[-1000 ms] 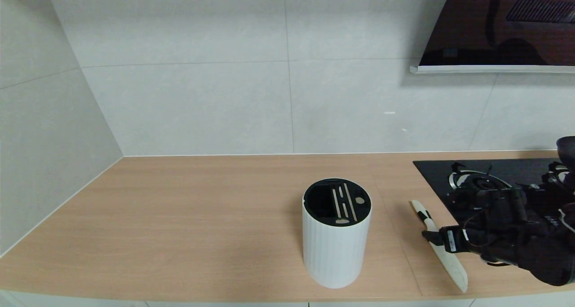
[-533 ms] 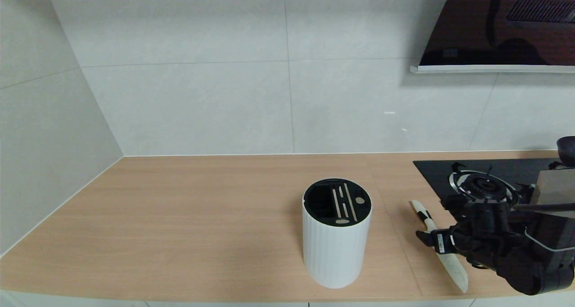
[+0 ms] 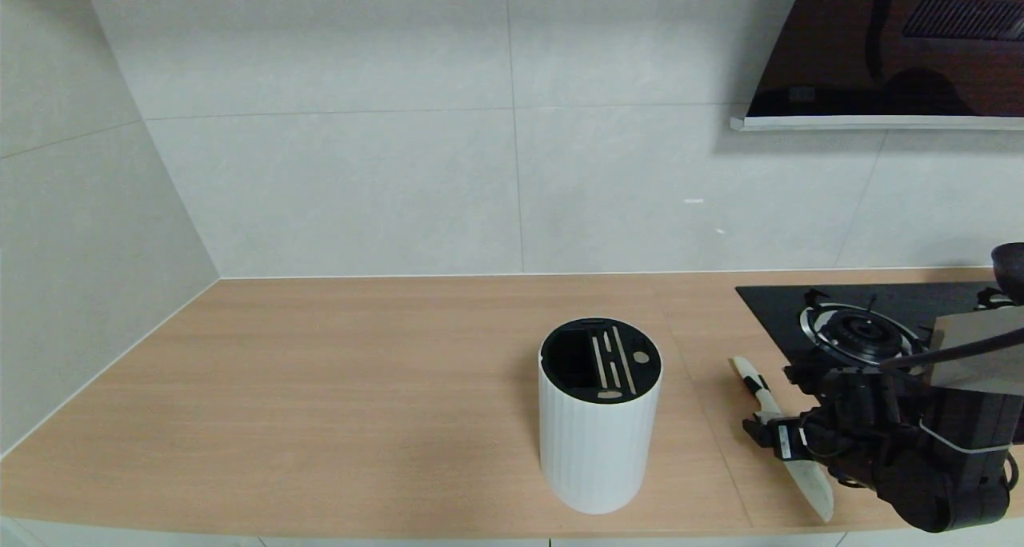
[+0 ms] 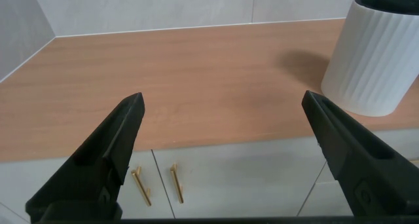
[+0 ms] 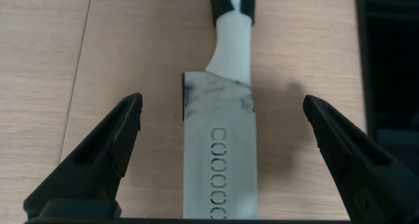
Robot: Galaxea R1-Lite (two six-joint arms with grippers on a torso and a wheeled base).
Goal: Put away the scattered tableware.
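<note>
- Where the tiled walls meet in a corner, a wooden countertop (image 3: 360, 387) stretches across.
- Black hob (image 3: 772, 311) sits at its right end.
- White ribbed holder (image 3: 598, 443) stands upright near the front edge, slotted black top showing.
- Right gripper (image 3: 788, 441) hangs low over the knife, fingers spread wide, one on each side of the blade.
- Left gripper (image 4: 226, 158) is spread too, holding nothing, off the counter's front edge.
- White knife (image 3: 810, 483) lies flat between holder and hob, handle toward the wall.

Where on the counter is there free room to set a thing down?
Free: the wide counter stretch between the left wall and the white holder, also behind it. Crowded: between holder and hob, where the knife lies under the right claw.
</note>
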